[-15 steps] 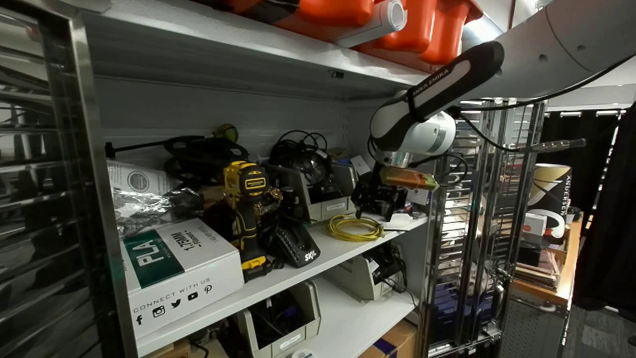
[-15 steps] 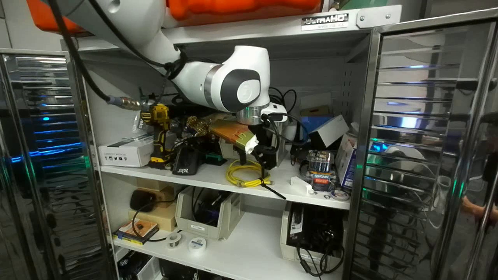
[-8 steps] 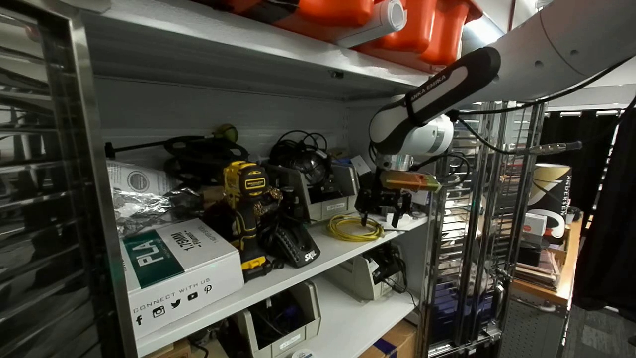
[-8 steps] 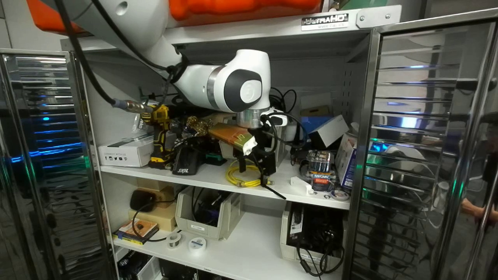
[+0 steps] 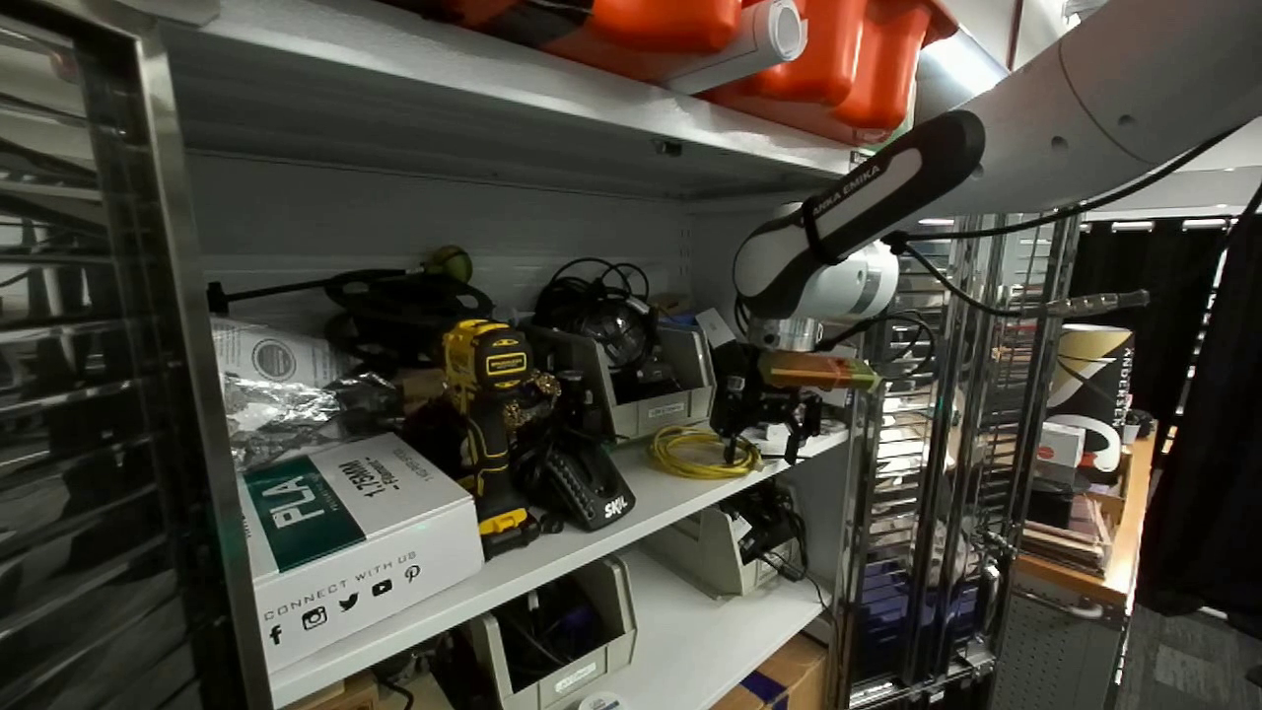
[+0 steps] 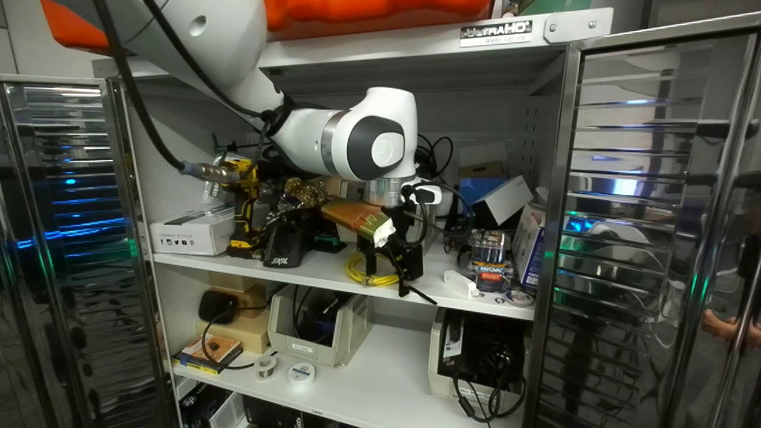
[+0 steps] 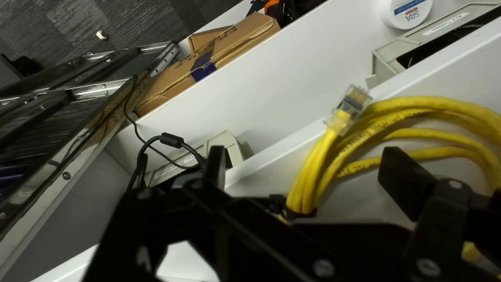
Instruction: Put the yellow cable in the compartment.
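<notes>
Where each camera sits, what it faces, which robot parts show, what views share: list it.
Exterior view: nearest the white box, looking slantwise along the shelf; arm and gripper show.
Exterior view: in front, facing the cabinet more squarely; arm and gripper show.
Wrist view: on the wrist, looking down past the gripper at the yellow cable; only the gripper shows.
Both exterior views share drill and yellow cable.
</notes>
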Robot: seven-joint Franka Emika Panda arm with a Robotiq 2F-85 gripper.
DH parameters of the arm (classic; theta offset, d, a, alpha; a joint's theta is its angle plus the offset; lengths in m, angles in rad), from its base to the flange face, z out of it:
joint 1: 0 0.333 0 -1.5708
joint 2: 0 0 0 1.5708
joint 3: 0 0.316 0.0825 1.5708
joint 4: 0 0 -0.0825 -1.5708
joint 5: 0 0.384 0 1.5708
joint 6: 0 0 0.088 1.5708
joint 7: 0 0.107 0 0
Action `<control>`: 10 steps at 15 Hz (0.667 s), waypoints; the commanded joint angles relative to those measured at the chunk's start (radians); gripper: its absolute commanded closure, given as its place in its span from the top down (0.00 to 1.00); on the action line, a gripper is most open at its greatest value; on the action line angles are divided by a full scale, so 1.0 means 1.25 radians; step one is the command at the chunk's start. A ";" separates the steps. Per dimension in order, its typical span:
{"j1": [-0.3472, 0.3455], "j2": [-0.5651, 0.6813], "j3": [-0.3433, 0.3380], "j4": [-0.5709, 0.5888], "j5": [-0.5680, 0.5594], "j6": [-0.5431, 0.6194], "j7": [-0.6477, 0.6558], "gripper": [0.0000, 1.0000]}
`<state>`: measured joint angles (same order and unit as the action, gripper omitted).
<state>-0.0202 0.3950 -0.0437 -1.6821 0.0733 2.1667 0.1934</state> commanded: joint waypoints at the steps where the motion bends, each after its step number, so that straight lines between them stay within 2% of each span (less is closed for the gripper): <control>1: -0.001 0.017 0.004 0.029 0.002 0.011 -0.016 1.00; 2: -0.001 0.015 0.004 0.027 0.003 0.016 -0.016 0.75; 3: -0.001 0.013 0.005 0.025 0.004 0.016 -0.018 0.74; 10: 0.005 -0.043 0.002 -0.034 -0.008 0.066 -0.015 0.18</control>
<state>-0.0167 0.3894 -0.0391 -1.6792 0.0731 2.2086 0.1856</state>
